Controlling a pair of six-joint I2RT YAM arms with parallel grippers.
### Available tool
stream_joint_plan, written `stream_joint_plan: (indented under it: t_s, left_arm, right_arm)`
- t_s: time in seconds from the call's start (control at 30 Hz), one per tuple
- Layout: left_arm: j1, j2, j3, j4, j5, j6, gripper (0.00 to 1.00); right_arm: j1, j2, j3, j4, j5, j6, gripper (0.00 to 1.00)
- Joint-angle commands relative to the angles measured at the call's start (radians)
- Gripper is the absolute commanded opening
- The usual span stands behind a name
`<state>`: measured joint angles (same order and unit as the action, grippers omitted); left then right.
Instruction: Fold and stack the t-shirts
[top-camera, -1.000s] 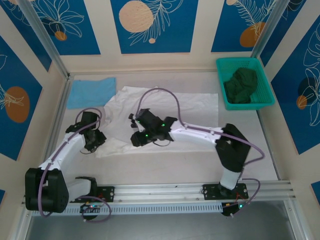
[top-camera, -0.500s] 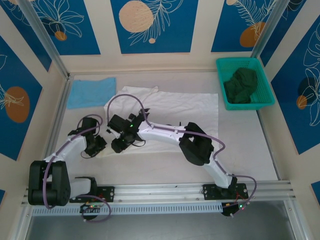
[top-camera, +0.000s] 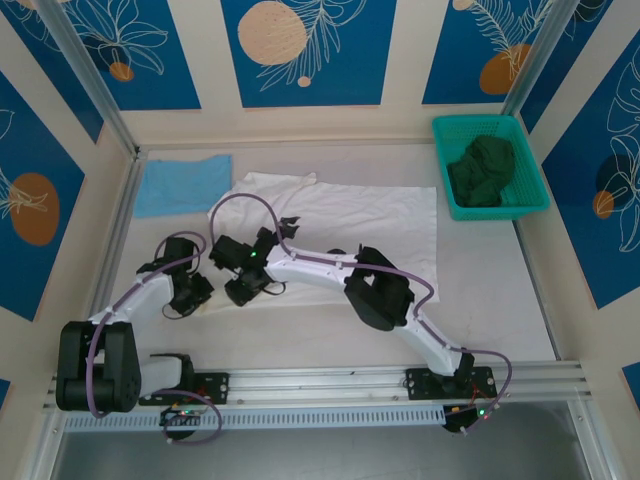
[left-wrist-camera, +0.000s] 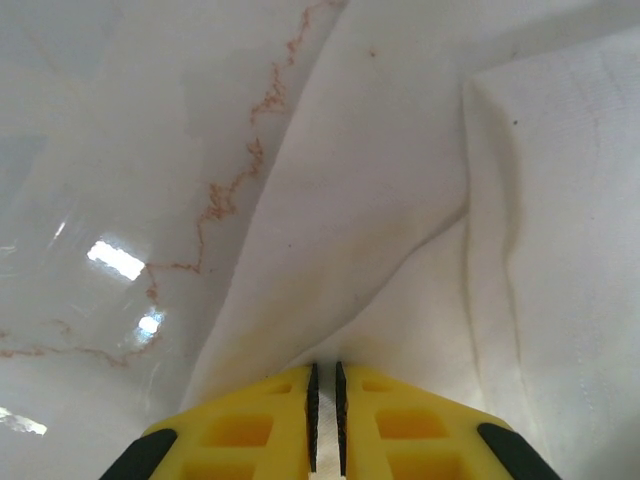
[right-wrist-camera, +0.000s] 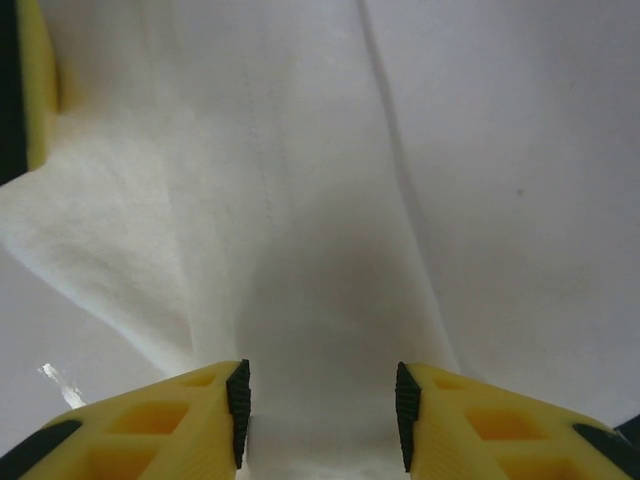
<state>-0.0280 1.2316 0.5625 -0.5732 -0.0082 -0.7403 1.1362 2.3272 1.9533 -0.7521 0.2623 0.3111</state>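
White t-shirt (top-camera: 370, 215) lies spread across the middle of the table (top-camera: 330, 335), and we see its right part flat while its near left corner is bunched where the two arms meet. Beyond its far left corner, the light-blue t-shirt (top-camera: 182, 183) lies flat by the left wall, folded into a neat rectangle and just clear of the white cloth.

From above we find the left gripper (top-camera: 195, 292) low at the white t-shirt's near left edge. The right gripper (top-camera: 240, 288) is just beside it, its arm reaching across the cloth from the right.

In the left wrist view, we see the left gripper (left-wrist-camera: 324, 375) with its yellow fingers (left-wrist-camera: 250, 425) pressed almost together. A thin edge of the white t-shirt (left-wrist-camera: 400, 220) is pinched in the slit between them, and the cloth rises from that grip in a taut fold. To the left of the fold the glossy table (left-wrist-camera: 110, 150) is bare.

In the right wrist view, the right gripper (right-wrist-camera: 320, 385) has its jaws standing well apart. The white t-shirt (right-wrist-camera: 300, 200) runs between them in soft wrinkles, and we cannot tell whether the pads touch it.

At the far right corner stands a green basket (top-camera: 528, 145) with a dark green cloth (top-camera: 482, 168) heaped inside, well apart from both shirts.
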Motion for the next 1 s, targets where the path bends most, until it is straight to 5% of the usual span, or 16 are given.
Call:
stream_joint_plan:
  t_s: [0.0,0.17,0.5,0.97]
  left_arm:
    - [0.012,-0.018,-0.009,-0.003,-0.025,0.015,0.15]
    - [0.013,-0.026,-0.007,-0.008,-0.03,0.016,0.16]
    - [0.013,-0.022,-0.008,-0.005,-0.032,0.017,0.17]
    - [0.013,-0.027,-0.003,-0.015,-0.048,0.014,0.17]
  right_arm:
    - [0.017,0.031,0.041,-0.039,0.031,-0.015,0.4]
    - [0.017,0.024,0.036,-0.039,0.031,-0.009,0.36]
    - [0.014,-0.008,0.018,-0.041,-0.015,0.002,0.45]
    - [-0.003,-0.058,-0.027,-0.015,-0.035,0.016,0.08]
